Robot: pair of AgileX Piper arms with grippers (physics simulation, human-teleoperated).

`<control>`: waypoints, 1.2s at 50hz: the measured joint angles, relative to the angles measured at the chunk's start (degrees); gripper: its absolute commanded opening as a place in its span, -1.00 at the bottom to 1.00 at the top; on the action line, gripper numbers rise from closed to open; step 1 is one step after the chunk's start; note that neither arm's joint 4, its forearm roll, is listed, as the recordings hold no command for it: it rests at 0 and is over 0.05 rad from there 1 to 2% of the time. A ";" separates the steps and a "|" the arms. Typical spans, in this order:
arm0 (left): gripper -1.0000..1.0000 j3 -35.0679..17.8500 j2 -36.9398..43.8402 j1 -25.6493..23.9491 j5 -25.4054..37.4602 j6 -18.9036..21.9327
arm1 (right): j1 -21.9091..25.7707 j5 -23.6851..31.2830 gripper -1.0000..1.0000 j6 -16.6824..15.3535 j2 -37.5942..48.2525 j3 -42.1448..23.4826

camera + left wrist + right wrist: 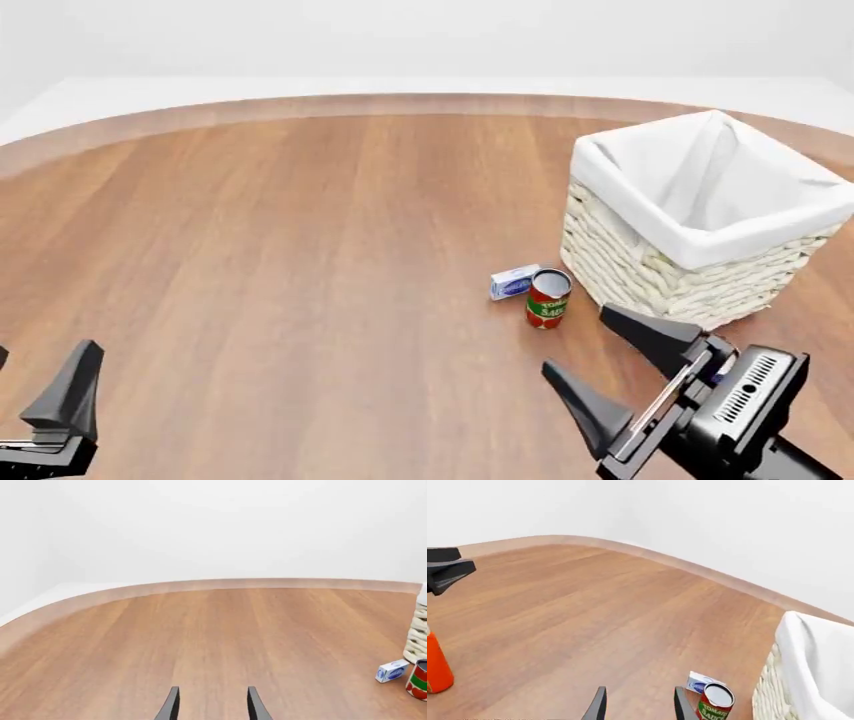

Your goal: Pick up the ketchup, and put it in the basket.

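Ketchup (pixel 437 667) shows only in the right wrist view, a red-orange bottle cut off at the picture's edge, standing upright on the wooden table (pixel 294 260) and well apart from the basket (pixel 694 225). It does not appear in the front view at all. The basket, cream wicker with white cloth lining, sits on the far right of the table, its mouth open to the camera. Just beside the basket's near-left corner stands a short red can (pixel 547 298) with a green band, upright, and touching or nearly touching that can on the side away from the basket lies a small blue-and-white box (pixel 514 282). The right gripper (pixel 617 367) hovers just nearer than the basket and the can, fingers spread wide, nothing between them. The left gripper (pixel 211 704) sits far across the table from the basket, low at the near edge; its fingers stand apart too, gripping nothing, bare wood ahead of them.
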 measured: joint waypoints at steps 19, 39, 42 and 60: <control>1.00 0.00 0.00 0.00 0.00 0.00 | 5.72 -4.92 1.00 -1.46 8.44 -2.31; 1.00 0.00 0.00 0.00 0.00 0.00 | 11.80 -12.02 1.00 -3.08 22.18 -5.36; 1.00 0.00 0.00 0.00 0.00 0.00 | 12.76 -12.42 1.00 -3.29 23.34 -5.86; 1.00 0.00 0.00 0.00 0.00 0.00 | 21.36 -11.55 1.00 -3.64 30.40 -12.37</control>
